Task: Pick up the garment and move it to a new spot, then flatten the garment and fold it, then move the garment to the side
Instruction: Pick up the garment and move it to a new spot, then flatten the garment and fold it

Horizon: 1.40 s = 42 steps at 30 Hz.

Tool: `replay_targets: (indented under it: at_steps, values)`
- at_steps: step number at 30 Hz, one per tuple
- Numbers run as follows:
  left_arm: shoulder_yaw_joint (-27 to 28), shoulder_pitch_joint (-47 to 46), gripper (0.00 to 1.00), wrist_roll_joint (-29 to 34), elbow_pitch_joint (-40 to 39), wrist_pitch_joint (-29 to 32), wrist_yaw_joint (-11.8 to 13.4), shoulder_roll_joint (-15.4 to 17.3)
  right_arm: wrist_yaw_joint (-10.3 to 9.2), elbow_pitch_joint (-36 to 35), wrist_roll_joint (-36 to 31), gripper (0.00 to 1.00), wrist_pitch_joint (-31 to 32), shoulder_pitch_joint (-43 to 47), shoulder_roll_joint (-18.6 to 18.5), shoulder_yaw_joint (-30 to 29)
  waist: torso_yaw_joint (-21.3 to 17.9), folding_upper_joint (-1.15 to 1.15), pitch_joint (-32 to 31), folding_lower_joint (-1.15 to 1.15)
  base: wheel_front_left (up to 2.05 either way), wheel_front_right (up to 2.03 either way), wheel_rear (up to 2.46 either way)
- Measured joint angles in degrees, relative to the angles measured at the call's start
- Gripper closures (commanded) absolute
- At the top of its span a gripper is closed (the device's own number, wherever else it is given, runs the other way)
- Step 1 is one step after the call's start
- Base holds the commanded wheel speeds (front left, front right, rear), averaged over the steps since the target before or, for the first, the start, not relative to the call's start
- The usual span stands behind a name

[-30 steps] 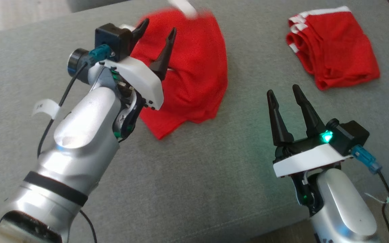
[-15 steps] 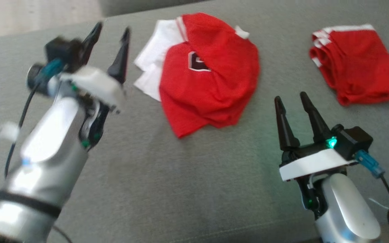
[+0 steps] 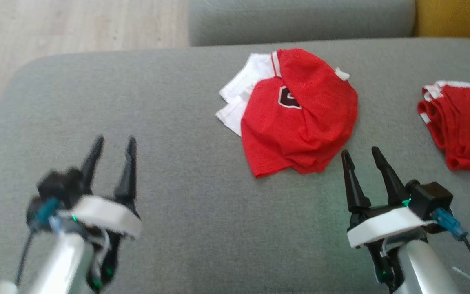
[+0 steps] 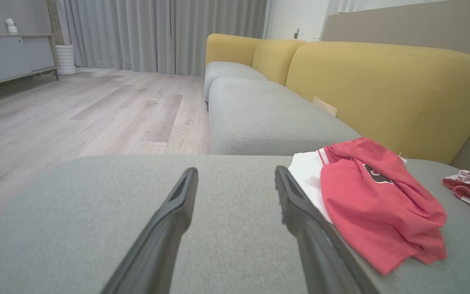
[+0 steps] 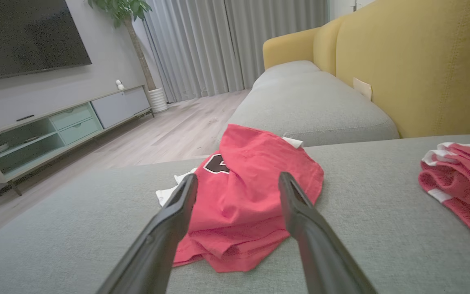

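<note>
Grey fabric sofa seat [image 3: 202, 237] serves as the work surface, with a yellow upholstered backrest [image 4: 386, 85] behind it and pale wood flooring [image 3: 76, 24] beyond.

Task item: one red jersey [image 3: 300, 126], mesh cloth with white panels and a dark crest. It lies on the seat towards the back, in a rumpled heap with its layers bunched and the white part sticking out on its left.

A second red garment [image 3: 463, 130], white-striped, lies well apart to the right in a compact folded stack.

Left gripper [image 3: 114, 141]: jaws spread wide, empty, hovering over bare cushion well clear of the jersey. Right gripper [image 3: 360, 152]: jaws likewise spread wide, empty, near the jersey's front edge but not touching it.

Assessment: whether the jersey has reached its new spot cannot be told. It is neither flat nor folded. Flattening, folding and moving it aside appear outstanding.
</note>
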Motion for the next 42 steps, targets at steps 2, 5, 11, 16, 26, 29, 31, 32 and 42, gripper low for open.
replay_targets:
  at_steps: [2, 5, 11, 16, 26, 29, 31, 32, 42]
  values:
    - [1.23, 3.28, 0.0, 1.42, -1.83, 0.0, 0.0, -1.82, 0.0, -0.31, 0.0, 0.0, 0.02, 0.59, 0.0, 0.0, 0.76, 0.0, -0.9, 0.0, 0.0, 0.0, 0.0]
    - [2.68, 7.31, 0.0, 3.09, -4.11, 0.0, -0.41, -5.35, 0.0, -0.52, 0.0, 0.0, 0.41, 1.1, 0.01, 0.01, 1.72, 0.0, -1.79, 0.0, 0.0, 0.0, 0.0]
    - [6.28, 9.65, 0.0, 7.32, -6.01, 0.0, -3.07, -9.5, 0.0, -0.81, 0.01, 0.0, 0.57, 1.46, 0.01, -0.01, 2.59, 0.0, -2.17, 0.0, 0.0, 0.0, 0.0]
    - [7.91, 9.46, 0.0, 9.71, -5.87, 0.0, -6.04, -11.18, 0.0, -0.94, -0.64, 0.0, 1.52, 1.8, 0.0, -0.22, 3.35, 0.0, -1.07, 0.0, 0.0, 0.0, 0.0]
    - [9.48, 8.05, 0.0, 11.57, -3.9, -0.01, -9.16, -14.16, 0.0, 4.05, -5.54, 0.0, 9.0, -3.26, -0.01, 6.23, 7.29, 0.0, 1.93, 0.0, 0.0, 0.0, 0.0]
    - [9.49, 6.88, 0.0, 11.59, -3.36, 0.0, -9.61, -14.45, 0.0, 7.8, -5.55, 0.0, 10.9, -6.08, -0.05, 7.79, 9.12, 0.0, 2.85, 0.0, 0.0, 0.0, 0.0]
    - [9.47, 6.27, 0.0, 11.59, -3.07, -0.01, -9.7, -14.58, 0.0, 10.61, -5.55, 0.0, 11.73, -7.82, -0.05, 8.56, 10.39, 0.0, 3.43, 0.0, 0.0, 0.0, 0.0]
    - [9.49, 6.11, 0.0, 11.59, -2.99, -0.01, -9.98, -14.66, 0.0, 12.14, -5.64, 0.0, 12.13, -8.62, -0.07, 8.69, 11.0, 0.0, 3.7, 0.0, 0.0, 0.0, 0.0]
    - [9.31, 5.35, 0.0, 10.98, -2.58, -0.01, -10.11, -14.89, 0.0, 25.54, -12.11, 0.0, 13.99, -15.49, -0.16, 5.31, 15.61, 0.0, 5.85, 0.0, 0.0, 0.0, 0.0]
